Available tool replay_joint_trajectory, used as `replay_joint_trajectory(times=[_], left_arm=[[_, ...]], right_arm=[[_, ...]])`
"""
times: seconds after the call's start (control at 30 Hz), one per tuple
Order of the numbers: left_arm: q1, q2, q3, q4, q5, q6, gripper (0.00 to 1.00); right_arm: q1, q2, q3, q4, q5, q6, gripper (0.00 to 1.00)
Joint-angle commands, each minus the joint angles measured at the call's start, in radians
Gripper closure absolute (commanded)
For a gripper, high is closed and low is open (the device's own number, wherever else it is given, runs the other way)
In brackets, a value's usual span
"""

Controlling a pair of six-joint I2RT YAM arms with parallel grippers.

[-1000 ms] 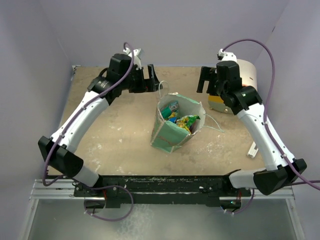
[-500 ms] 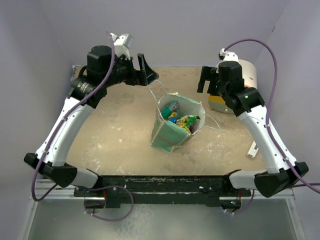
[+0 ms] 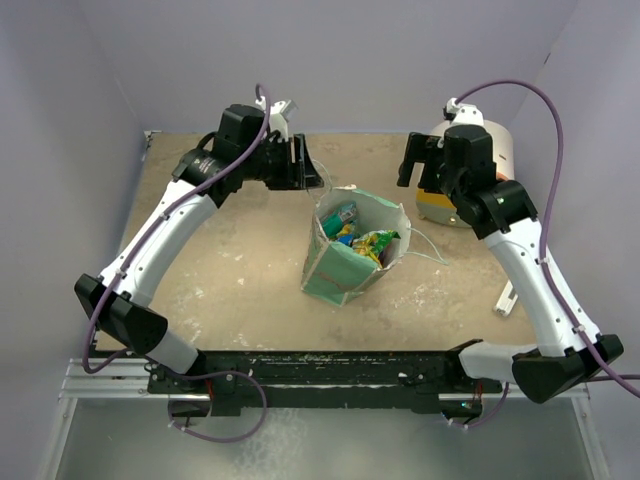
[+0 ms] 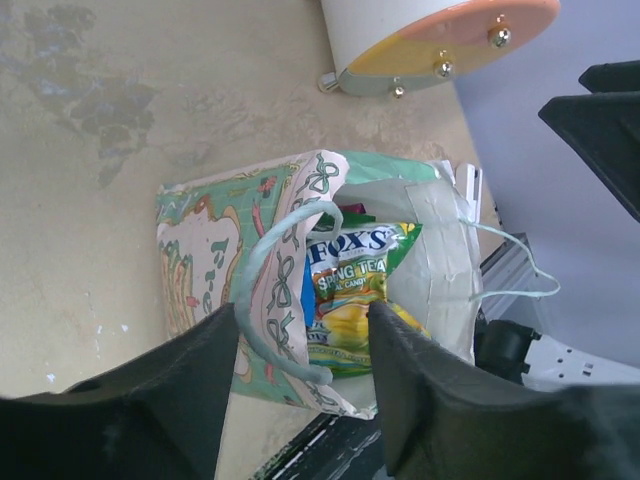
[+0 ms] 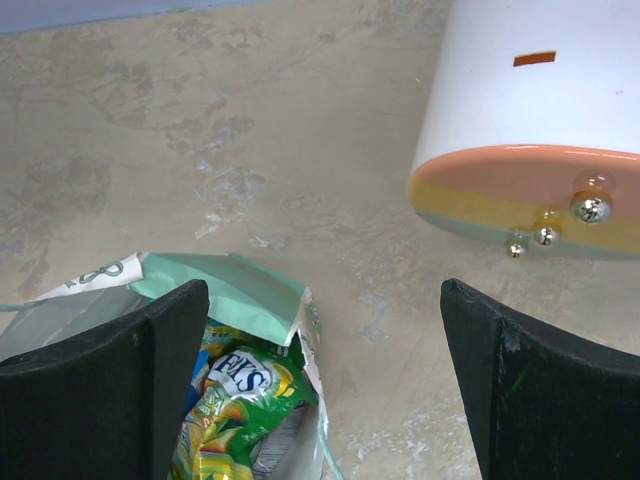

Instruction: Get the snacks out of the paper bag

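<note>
The mint-green paper bag (image 3: 338,272) stands upright and open at the table's middle, with the snacks (image 3: 372,241) inside; a yellow-green candy packet (image 4: 350,290) lies on top. My left gripper (image 3: 308,170) hovers at the bag's back-left rim. In the left wrist view its jaws (image 4: 302,322) are partly narrowed but still apart, and the near string handle (image 4: 262,260) loops between them without being pinched. My right gripper (image 3: 412,165) hangs wide open behind the bag's right corner, and its view looks down on the bag (image 5: 220,290) and the packet (image 5: 240,400). Nothing is held.
A cream, orange and yellow cylinder (image 3: 480,170) lies at the back right, just behind the right gripper and close to it (image 5: 540,130). A small white block (image 3: 507,297) rests near the table's right edge. The second string handle (image 3: 428,250) trails right of the bag.
The left arm swung up and back, then came down again to the bag's back-left rim, and its jaws narrowed around the handle. The right arm barely shifted. The bag has not moved.
</note>
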State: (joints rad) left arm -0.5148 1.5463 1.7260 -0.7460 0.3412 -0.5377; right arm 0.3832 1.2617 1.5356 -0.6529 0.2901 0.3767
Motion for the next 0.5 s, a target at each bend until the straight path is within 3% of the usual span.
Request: replay_joint_trajectory(times=[0.0, 0.17, 0.47], left_arm=[[0.003, -0.002, 0.03, -0.015, -0.002, -0.028, 0.54], [0.005, -0.009, 0.057, -0.027, -0.028, -0.029, 0.8], [0.016, -0.032, 0.079, -0.031, -0.05, -0.031, 1.0]], right_arm=[[-0.003, -0.017, 0.022, 0.013, -0.031, -0.005, 0.0], [-0.003, -0.024, 0.025, 0.013, -0.054, -0.011, 0.0], [-0.003, -0.018, 0.03, 0.006, -0.101, -0.013, 0.0]])
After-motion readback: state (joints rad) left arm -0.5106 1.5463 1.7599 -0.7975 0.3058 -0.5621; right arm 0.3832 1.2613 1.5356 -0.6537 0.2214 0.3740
